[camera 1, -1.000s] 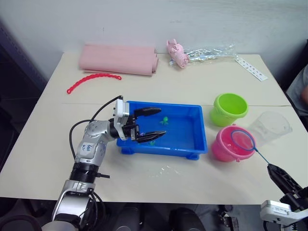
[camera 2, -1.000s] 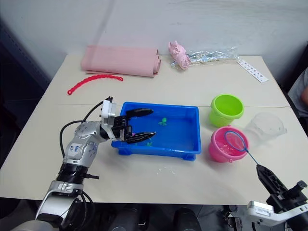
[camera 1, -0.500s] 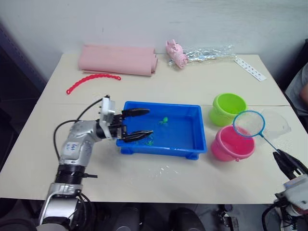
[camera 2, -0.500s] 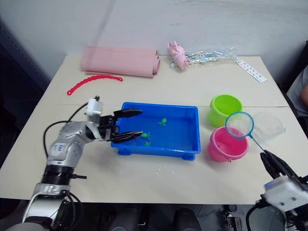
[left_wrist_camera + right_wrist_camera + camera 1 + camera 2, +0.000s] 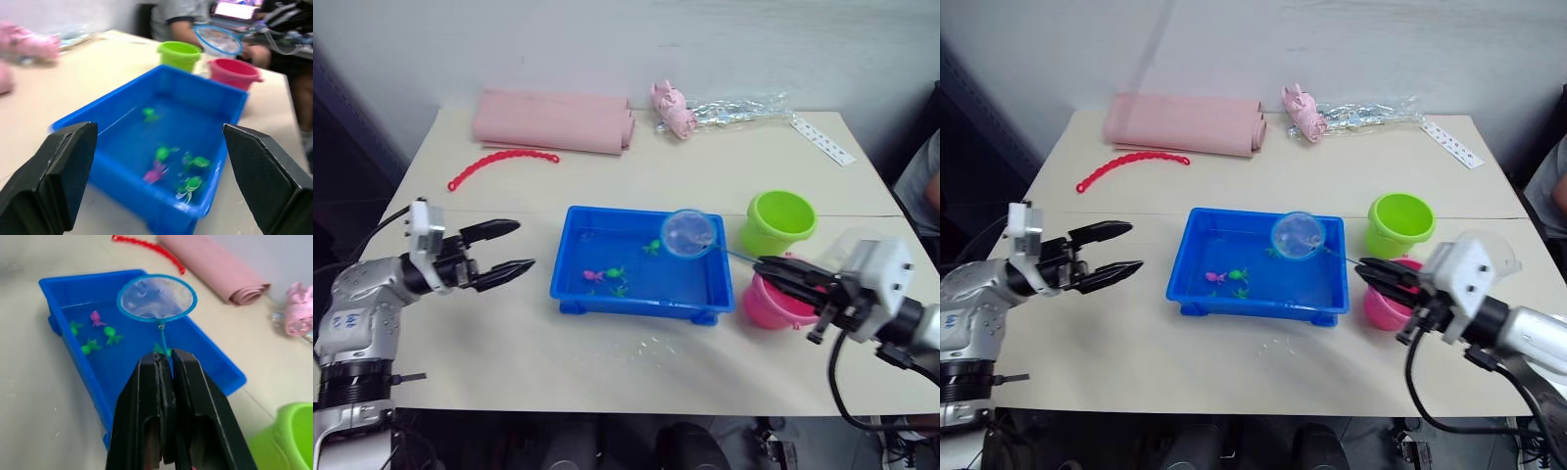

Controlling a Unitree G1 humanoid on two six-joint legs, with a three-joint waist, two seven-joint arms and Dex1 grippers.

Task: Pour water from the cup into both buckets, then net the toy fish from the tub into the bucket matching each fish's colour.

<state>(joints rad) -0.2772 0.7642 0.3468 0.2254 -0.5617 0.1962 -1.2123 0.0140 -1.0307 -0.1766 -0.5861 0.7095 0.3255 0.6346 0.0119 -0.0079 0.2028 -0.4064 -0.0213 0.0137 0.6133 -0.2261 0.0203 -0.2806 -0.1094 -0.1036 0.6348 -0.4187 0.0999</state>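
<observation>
Gripping tool: the right gripper (image 5: 168, 363) is clenching its two black fingers on the thin light blue handle of the small blue-hooped net with clear mesh (image 5: 687, 234).
Net position: its hoop is hanging over the shallow rectangular bright blue plastic tub (image 5: 717, 294), at the end nearest the buckets.
Fish: tiny green and pink plastic toy fish (image 5: 108, 331) are lying in the tub beyond the hoop.
Buckets: the hot pink pail (image 5: 773, 309) is sitting under the handle, the lime green pail (image 5: 781, 221) just beside it.
Left gripper (image 5: 511, 248): is hovering spread wide, clear of the tub's far end.
</observation>
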